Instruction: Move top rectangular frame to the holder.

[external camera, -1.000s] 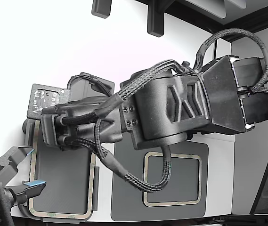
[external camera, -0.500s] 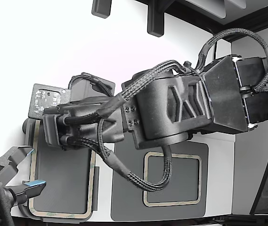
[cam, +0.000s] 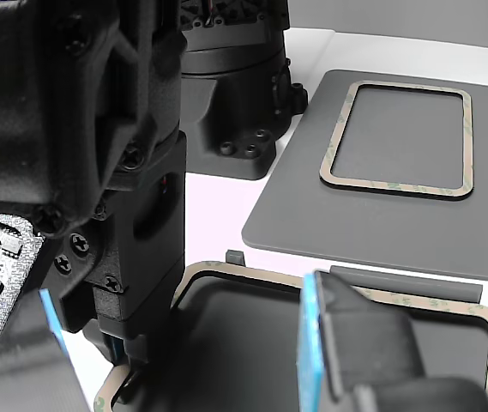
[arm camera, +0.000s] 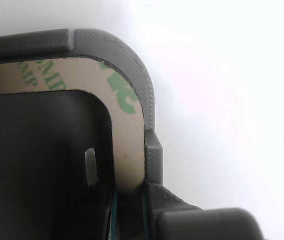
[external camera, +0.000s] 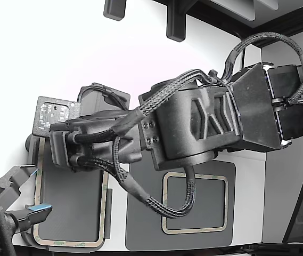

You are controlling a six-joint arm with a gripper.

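Note:
The top rectangular frame (arm camera: 129, 130), thin and beige with green print, lies flat inside the light grey holder (arm camera: 112, 42), its rounded corner tucked against the holder's raised wall. My gripper (arm camera: 129, 220) straddles one side strip of the frame beside a wall tab, teal pad edges against both sides of the strip. In the exterior view the frame (external camera: 71, 245) rings the holder's floor (external camera: 68, 208) at the left, and my arm's wrist (external camera: 66, 149) covers its far end and my fingertips. The other view shows the frame (cam: 252, 279) with my fingers low at its corner.
A second, alike beige frame (external camera: 195, 231) lies on the darker grey mat (external camera: 140, 213) to the exterior view's right, seen too in the other view (cam: 395, 187). Another gripper with blue pads (external camera: 34, 208) hovers open at the holder's near left corner. My thick forearm and cables span the scene.
My forearm and cable loop have shifted slightly; the wrist stays over the holder's far end and the frame stays in the holder.

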